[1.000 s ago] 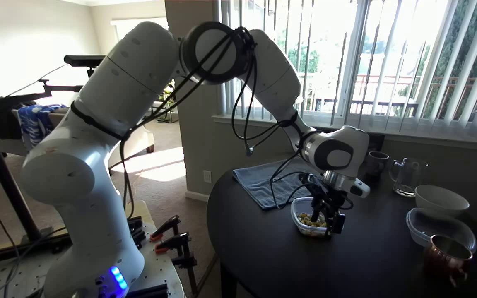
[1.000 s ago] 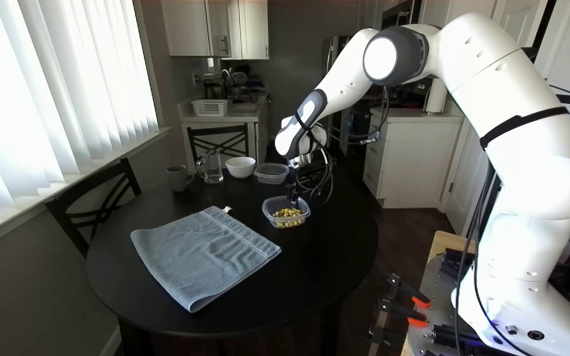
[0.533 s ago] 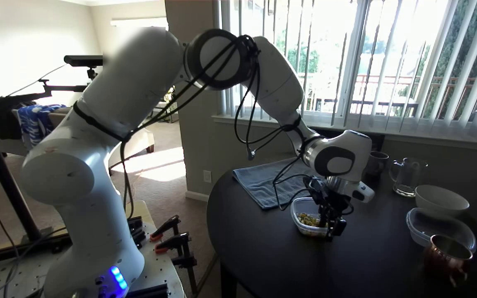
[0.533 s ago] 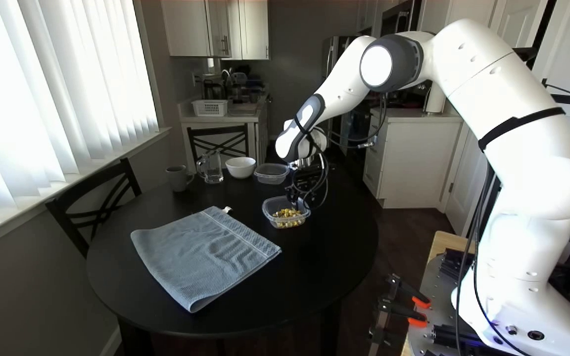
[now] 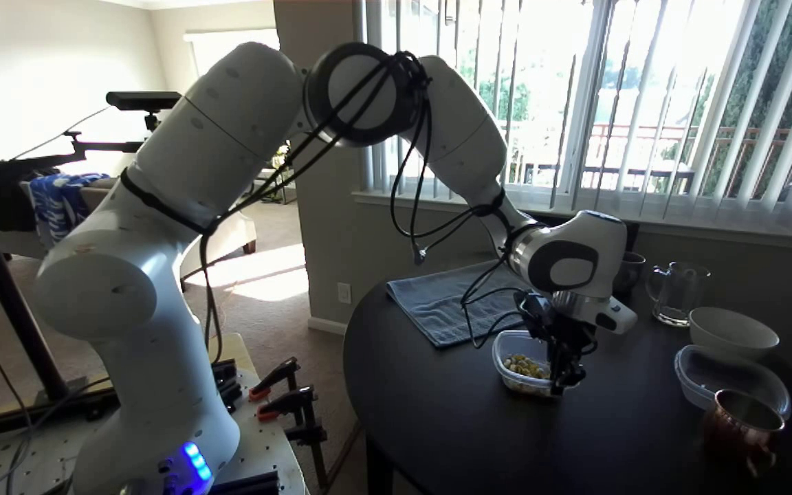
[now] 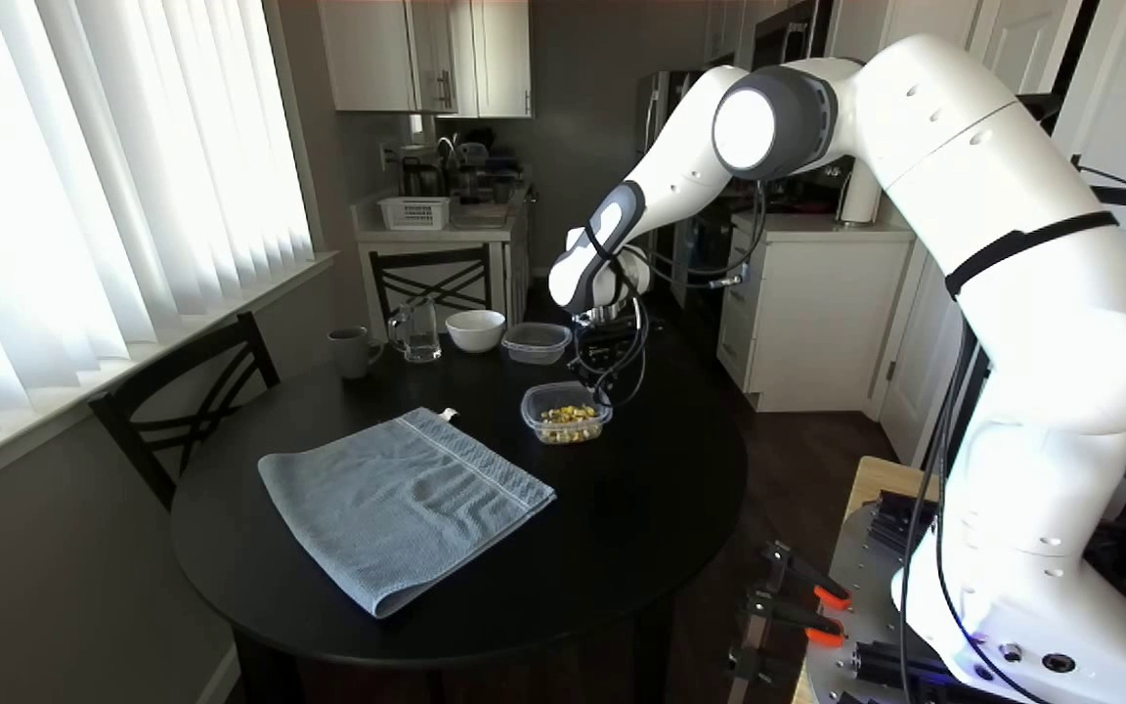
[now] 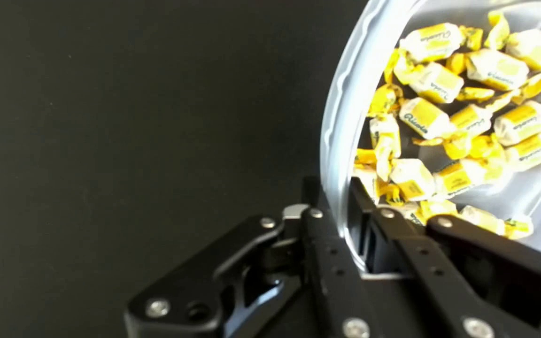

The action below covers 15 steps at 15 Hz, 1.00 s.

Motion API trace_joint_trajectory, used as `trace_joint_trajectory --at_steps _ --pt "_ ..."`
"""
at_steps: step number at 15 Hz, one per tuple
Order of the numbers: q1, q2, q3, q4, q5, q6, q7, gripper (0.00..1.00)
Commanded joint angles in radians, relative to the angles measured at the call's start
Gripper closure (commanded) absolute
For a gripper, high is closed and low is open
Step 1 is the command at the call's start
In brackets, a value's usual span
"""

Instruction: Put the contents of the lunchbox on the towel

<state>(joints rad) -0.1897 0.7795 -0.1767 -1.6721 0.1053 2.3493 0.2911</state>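
The lunchbox (image 7: 343, 122), a clear shallow tub with rounded corners, is on the dark table in both exterior views. My gripper (image 7: 336, 188) pinches its rim, one finger outside the wall and one inside, with the jaws nearly together. Inside lie the contents (image 7: 423, 117), several yellow-and-white wrapped candies, which also show in an exterior view (image 6: 568, 418). The grey-blue towel (image 6: 407, 499) lies flat beside the lunchbox (image 6: 532, 416), a short gap between them. Whether the tub's base still touches the table I cannot tell.
Across the table stand a larger clear container (image 5: 733, 378), a white bowl (image 5: 733, 333), a glass mug (image 5: 678, 295), a copper mug (image 5: 743, 426) and a grey mug (image 6: 353, 352). A window with blinds (image 6: 123, 196) borders the table.
The gripper has come down over the lunchbox rim and shut on it. The lunchbox has shifted slightly with the gripper, away from the robot's base. The towel has stayed put.
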Motion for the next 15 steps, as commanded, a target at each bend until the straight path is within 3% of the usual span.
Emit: trace_joint_trajectory --at_steps 1,9,15 --pt "0.014 -0.02 -0.001 -0.006 0.014 0.003 0.018 0.92" --pt "0.128 -0.09 0.076 0.046 -0.018 0.009 -0.024 0.94" --pt "0.229 -0.103 0.063 0.061 -0.076 0.05 0.011 0.93"
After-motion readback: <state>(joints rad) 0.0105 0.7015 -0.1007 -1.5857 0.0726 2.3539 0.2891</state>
